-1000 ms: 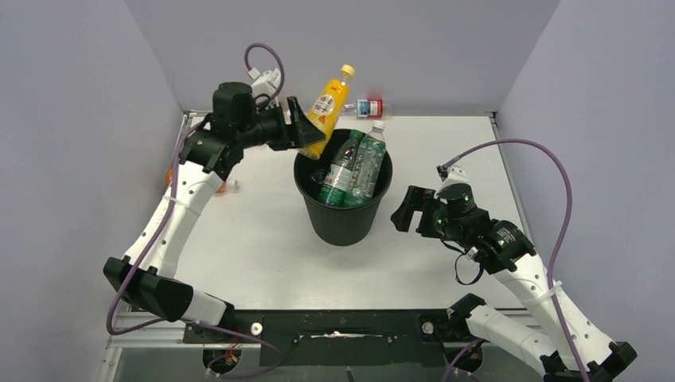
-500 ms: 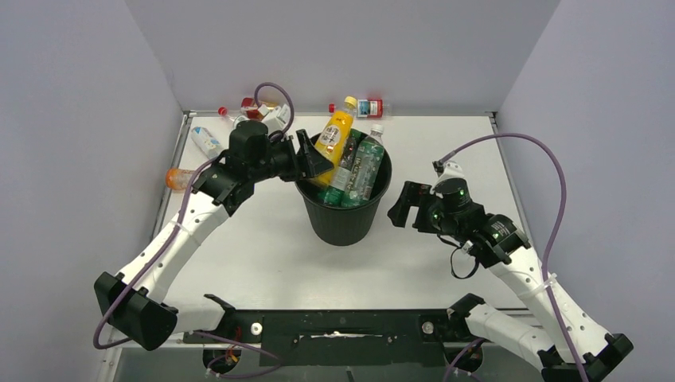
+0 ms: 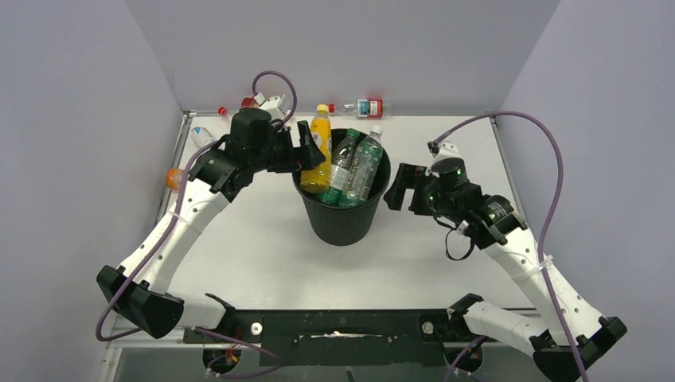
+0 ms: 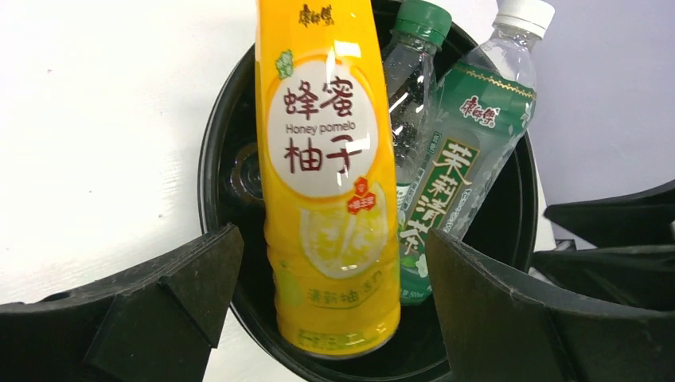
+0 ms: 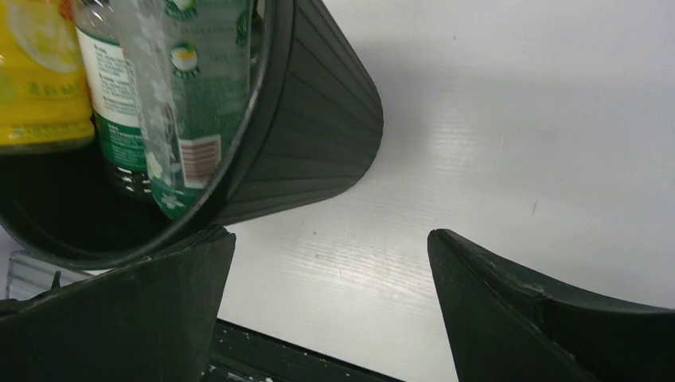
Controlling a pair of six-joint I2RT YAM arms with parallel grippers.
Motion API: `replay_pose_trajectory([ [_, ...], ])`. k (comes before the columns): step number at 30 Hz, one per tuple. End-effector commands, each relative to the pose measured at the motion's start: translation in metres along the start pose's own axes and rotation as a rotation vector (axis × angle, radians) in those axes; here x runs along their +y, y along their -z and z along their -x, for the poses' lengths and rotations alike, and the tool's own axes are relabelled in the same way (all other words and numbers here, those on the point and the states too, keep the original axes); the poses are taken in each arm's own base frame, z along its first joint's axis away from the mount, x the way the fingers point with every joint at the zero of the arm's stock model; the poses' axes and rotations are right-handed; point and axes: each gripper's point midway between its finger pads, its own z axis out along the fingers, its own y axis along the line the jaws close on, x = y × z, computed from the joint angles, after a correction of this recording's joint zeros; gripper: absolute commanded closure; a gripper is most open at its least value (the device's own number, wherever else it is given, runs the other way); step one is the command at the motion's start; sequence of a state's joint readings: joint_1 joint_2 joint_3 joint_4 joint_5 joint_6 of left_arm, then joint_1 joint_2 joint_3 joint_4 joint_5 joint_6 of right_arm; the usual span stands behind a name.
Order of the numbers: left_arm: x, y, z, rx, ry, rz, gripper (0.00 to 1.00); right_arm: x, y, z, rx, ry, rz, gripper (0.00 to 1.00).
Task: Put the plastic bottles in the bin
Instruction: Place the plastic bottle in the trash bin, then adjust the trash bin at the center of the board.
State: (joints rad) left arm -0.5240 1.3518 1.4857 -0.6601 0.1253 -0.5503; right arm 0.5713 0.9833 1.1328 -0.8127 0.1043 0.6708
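The black bin (image 3: 342, 215) stands mid-table. A yellow bottle (image 3: 320, 155) leans inside it against the left rim, beside two clear green-labelled bottles (image 3: 354, 167). My left gripper (image 3: 306, 151) hovers at the bin's left rim, open. In the left wrist view the yellow bottle (image 4: 330, 175) stands between the spread fingers (image 4: 183, 294) with a gap on each side. My right gripper (image 3: 400, 189) is open beside the bin's right wall (image 5: 318, 127), nothing in it. More bottles lie at the back: a red-labelled one (image 3: 368, 107), a clear one (image 3: 203, 137) and an orange one (image 3: 173, 177).
Grey walls close the table on the left, back and right. Red-capped bottles (image 3: 248, 102) lie along the back wall behind the left arm. A black rail (image 3: 334, 326) runs along the near edge between the arm bases.
The left gripper brought the yellow bottle down from above the rim into the bin and opened. The right gripper crept slightly closer to the bin.
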Motion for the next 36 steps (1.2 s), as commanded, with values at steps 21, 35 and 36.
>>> replay_pose_trajectory([
  [21, 0.042, 0.024, -0.004, -0.040, -0.126, 0.191, 0.30, 0.012, -0.050, 0.089, -0.017, 0.107, 0.013, 0.26],
  [35, 0.048, 0.046, 0.022, -0.104, -0.132, 0.244, 0.19, 0.031, -0.027, 0.097, -0.066, 0.112, 0.073, 0.29],
  [36, 0.051, 0.044, 0.021, -0.100, -0.128, 0.248, 0.19, 0.033, -0.025, 0.098, -0.073, 0.113, 0.076, 0.29],
])
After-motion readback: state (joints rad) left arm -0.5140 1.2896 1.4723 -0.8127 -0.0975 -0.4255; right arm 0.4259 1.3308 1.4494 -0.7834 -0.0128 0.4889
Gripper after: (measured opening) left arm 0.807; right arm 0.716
